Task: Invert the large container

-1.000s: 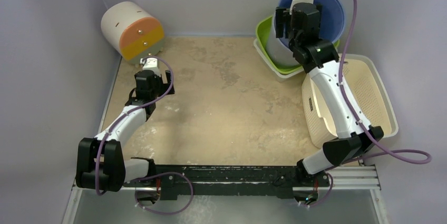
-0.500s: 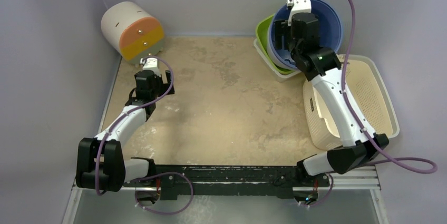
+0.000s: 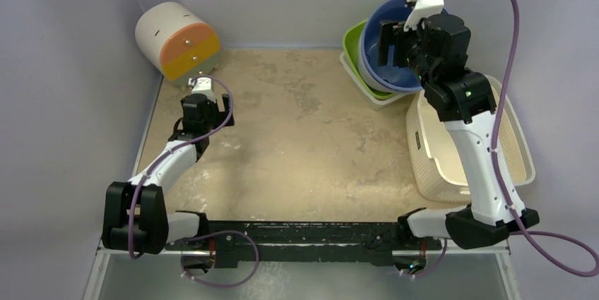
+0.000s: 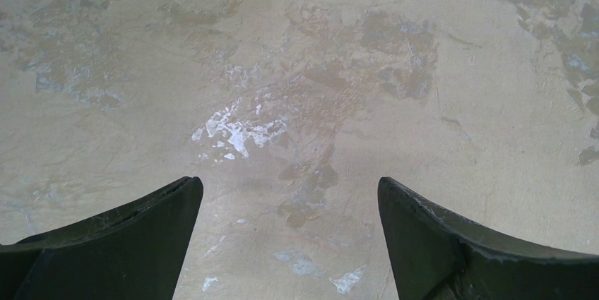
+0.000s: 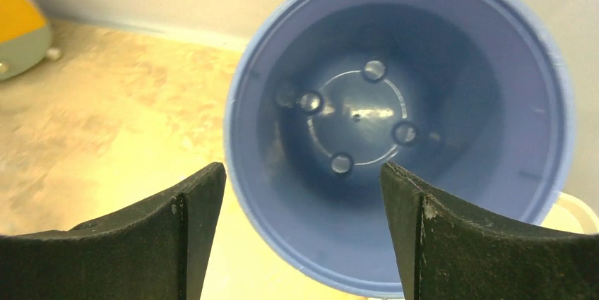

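Note:
A large blue pot (image 3: 399,56) lies tilted in a green tub (image 3: 355,40) at the back right, with its mouth facing up and to the right. In the right wrist view the pot (image 5: 452,194) shows its round inside with several drain holes. My right gripper (image 3: 390,44) is open and empty, hanging just in front of the pot's mouth. Its fingers straddle the near rim in the right wrist view (image 5: 301,176) without touching it. My left gripper (image 3: 209,102) is open and empty, low over the bare table at the left (image 4: 289,187).
A cream slatted basket (image 3: 512,141) stands at the right edge, under the right arm. The green tub sits inside a white tub (image 3: 351,73). A white and orange cylinder (image 3: 176,39) lies at the back left. Grey walls close the back and sides.
The right arm has swung right and risen, drawing its gripper back from the pot. The pot has tipped to show less of its pale side. The left arm has not moved.

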`<state>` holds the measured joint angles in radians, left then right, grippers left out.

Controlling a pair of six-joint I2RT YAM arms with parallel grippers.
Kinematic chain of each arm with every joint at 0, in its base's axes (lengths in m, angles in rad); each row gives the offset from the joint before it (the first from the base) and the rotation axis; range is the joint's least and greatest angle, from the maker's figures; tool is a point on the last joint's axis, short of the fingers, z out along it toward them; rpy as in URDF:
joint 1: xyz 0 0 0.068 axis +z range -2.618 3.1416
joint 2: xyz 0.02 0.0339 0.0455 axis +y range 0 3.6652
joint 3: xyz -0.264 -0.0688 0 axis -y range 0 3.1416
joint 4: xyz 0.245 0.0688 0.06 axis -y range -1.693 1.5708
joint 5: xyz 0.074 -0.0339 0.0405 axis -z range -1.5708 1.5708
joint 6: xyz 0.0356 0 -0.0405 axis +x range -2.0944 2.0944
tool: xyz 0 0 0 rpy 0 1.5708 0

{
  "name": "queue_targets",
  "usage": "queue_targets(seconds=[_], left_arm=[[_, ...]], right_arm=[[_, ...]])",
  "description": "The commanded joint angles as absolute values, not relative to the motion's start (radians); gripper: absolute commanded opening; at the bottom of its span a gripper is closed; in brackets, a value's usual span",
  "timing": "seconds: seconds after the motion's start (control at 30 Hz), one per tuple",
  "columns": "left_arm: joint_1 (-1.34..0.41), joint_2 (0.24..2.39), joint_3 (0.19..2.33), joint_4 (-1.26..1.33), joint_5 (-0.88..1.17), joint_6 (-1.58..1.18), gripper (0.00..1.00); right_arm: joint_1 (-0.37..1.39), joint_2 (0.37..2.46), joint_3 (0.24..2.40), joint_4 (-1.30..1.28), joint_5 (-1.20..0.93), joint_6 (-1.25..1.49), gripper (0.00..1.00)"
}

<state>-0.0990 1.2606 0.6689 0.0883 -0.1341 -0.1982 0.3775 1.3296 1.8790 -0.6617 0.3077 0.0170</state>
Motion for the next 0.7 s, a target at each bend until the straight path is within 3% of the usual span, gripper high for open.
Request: queue_targets(seconds=[0.0, 0.17, 0.47, 0.67], left_arm=[[-0.103, 1.264, 0.677, 0.146, -0.137, -0.201, 0.95], [-0.103, 1.267, 0.657, 0.165, -0.134, -0.217, 0.95], [-0.103, 1.263, 0.653, 0.168, -0.136, -0.217, 0.95], [-0.103, 1.264, 0.656, 0.162, -0.135, -0.215, 0.95]], right_arm=[[0.380, 1.286, 1.824, -0.714, 0.128, 0.025, 0.83], [0.381, 1.278, 1.731, -0.735, 0.083, 0.025, 0.82], [0.381, 1.297, 1.622, -0.686, 0.196, 0.041, 0.83], [0.380, 1.309, 1.597, -0.616, 0.305, 0.041, 0.72]])
